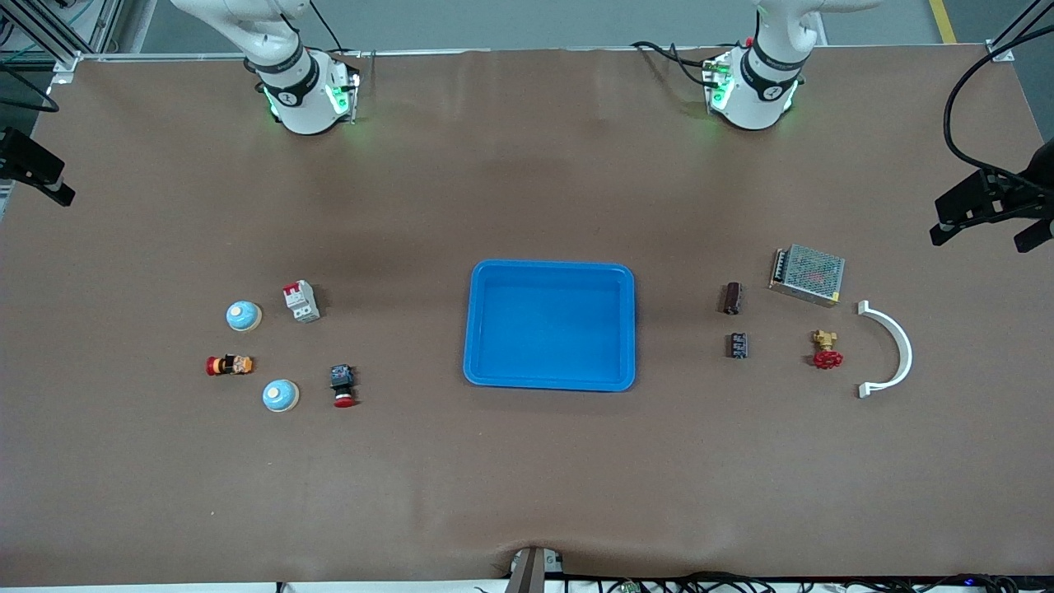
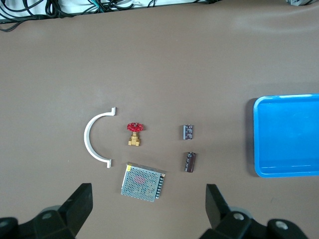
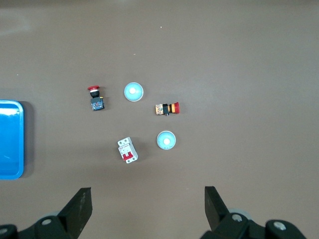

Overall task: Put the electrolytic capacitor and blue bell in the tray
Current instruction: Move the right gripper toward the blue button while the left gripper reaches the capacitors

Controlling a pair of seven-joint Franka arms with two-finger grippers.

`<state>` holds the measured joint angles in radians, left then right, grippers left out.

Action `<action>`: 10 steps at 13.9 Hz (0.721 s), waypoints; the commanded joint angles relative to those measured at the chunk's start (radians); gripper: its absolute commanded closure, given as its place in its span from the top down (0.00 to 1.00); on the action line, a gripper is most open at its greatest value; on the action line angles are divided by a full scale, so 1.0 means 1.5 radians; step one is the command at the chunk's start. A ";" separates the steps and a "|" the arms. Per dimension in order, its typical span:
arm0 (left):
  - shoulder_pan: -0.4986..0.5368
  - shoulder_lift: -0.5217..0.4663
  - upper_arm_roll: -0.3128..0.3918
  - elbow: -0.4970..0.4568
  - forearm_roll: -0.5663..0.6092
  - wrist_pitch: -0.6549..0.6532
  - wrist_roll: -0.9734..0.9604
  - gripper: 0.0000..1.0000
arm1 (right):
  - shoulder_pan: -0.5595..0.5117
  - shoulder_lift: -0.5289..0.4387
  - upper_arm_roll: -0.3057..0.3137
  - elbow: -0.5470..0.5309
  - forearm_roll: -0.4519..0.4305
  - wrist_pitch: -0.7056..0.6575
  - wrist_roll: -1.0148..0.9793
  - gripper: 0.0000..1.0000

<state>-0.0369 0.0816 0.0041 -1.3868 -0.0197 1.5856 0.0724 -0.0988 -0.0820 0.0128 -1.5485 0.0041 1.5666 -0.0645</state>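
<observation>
The bright-blue tray [image 1: 550, 329] lies empty at the table's middle. Two blue bells [image 1: 244, 315] [image 1: 280, 395] sit toward the right arm's end; the right wrist view shows them too [image 3: 166, 140] [image 3: 133, 91]. A dark brown cylindrical capacitor [image 1: 732, 298] and a black one [image 1: 737, 345] lie toward the left arm's end, also in the left wrist view [image 2: 190, 162] [image 2: 188, 132]. My left gripper [image 2: 148, 209] is open and empty high over the table above the capacitors' area. My right gripper [image 3: 148, 209] is open and empty high above the bells' area. Both grippers show at the edges of the front view.
A white-and-red breaker [image 1: 300, 301], a red push button [image 1: 342, 385] and a red-yellow switch [image 1: 230, 365] lie beside the bells. A metal mesh power supply [image 1: 808, 274], a red-handled valve [image 1: 825, 349] and a white curved bracket [image 1: 889, 348] lie beside the capacitors.
</observation>
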 commanded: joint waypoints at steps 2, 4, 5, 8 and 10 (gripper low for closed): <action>-0.003 -0.009 -0.019 0.002 0.013 -0.007 -0.034 1.00 | -0.002 0.001 0.007 0.011 -0.014 -0.002 -0.004 1.00; -0.006 -0.009 -0.032 0.004 0.014 -0.008 -0.038 1.00 | -0.001 0.002 0.009 0.011 -0.011 -0.003 -0.005 1.00; -0.004 -0.019 -0.035 0.003 0.015 -0.008 -0.037 1.00 | -0.001 0.003 0.009 0.011 -0.010 -0.008 -0.011 1.00; 0.003 -0.026 -0.052 -0.003 0.005 -0.037 -0.040 1.00 | 0.008 0.017 0.008 0.009 0.035 0.009 -0.009 1.00; -0.003 -0.021 -0.054 -0.004 0.003 -0.042 -0.039 1.00 | 0.014 0.044 0.008 0.009 0.034 0.039 -0.012 1.00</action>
<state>-0.0428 0.0554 -0.0643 -1.3842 -0.0197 1.5342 0.0242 -0.0848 -0.0607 0.0251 -1.5501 0.0412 1.5971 -0.0709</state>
